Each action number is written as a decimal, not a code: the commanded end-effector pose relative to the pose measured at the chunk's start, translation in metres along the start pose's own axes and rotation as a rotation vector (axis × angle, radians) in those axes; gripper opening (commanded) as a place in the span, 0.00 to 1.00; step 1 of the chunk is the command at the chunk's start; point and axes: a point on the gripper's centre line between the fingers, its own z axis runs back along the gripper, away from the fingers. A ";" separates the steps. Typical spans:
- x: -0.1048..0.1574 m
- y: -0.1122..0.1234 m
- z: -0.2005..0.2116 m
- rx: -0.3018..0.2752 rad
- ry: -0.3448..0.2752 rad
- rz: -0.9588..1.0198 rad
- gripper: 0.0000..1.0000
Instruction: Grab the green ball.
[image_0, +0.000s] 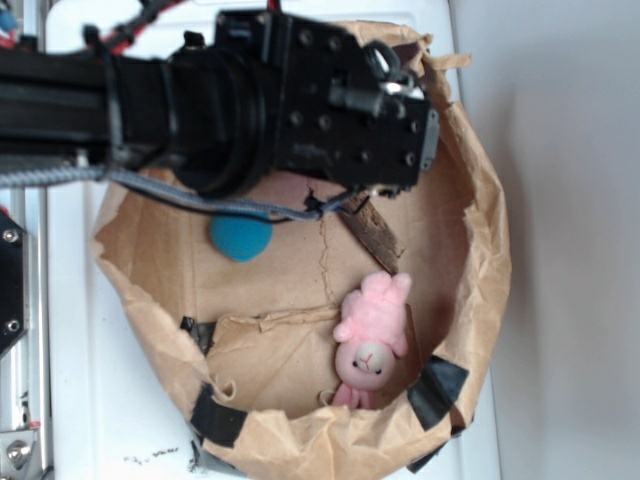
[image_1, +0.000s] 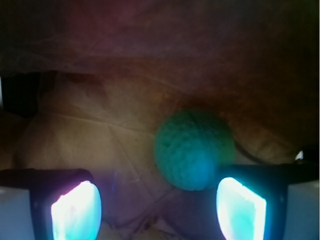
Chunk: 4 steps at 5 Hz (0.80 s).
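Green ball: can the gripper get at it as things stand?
Probably yes. In the wrist view the green ball lies just ahead of the open gripper, nearer the right jaw, with only bare brown paper between them.

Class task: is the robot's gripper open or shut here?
Open: the gripper fingers stand apart, the green ball ahead, ungripped.

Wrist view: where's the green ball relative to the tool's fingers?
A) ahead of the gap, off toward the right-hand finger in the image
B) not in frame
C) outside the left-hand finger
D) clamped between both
A: the green ball lies on the brown paper beyond the open tool, its lower edge overlapping the right-hand finger.
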 end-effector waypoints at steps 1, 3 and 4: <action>0.024 0.020 0.013 -0.055 -0.020 0.050 1.00; 0.029 0.019 -0.014 -0.070 -0.086 0.060 1.00; 0.031 0.018 -0.031 -0.088 -0.129 0.049 1.00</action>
